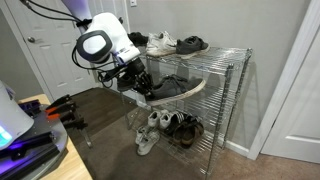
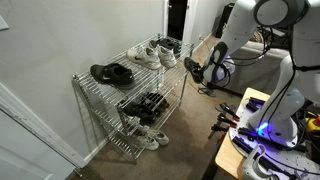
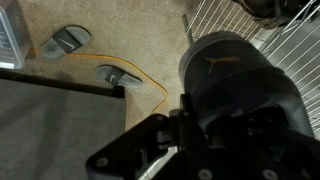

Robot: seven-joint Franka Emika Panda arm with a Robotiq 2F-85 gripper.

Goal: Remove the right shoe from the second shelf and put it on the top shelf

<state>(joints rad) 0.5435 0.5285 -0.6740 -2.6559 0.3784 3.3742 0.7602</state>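
Note:
My gripper (image 2: 203, 70) is shut on the right shoe (image 2: 195, 69), a black low-cut shoe, and holds it in the air off the open end of the rack, level with the second shelf. In an exterior view the gripper (image 1: 140, 82) and shoe (image 1: 145, 88) are at the front of the second shelf (image 1: 205, 90). The right part of the wrist view is filled by the shoe (image 3: 240, 90), with my dark fingers (image 3: 178, 140) pressed on it. Its black twin (image 2: 147, 104) lies on the top shelf. The top shelf (image 1: 228, 55) carries other shoes.
The top shelf holds a black pair (image 2: 112, 72), white sneakers (image 2: 150, 53) and dark shoes (image 2: 171, 45). The lowest tier holds white and dark shoes (image 1: 165, 128). A yellow cable (image 3: 140, 75) lies on the carpet. A desk with electronics (image 2: 262, 140) stands close by. A door (image 1: 45, 50) stands behind the arm.

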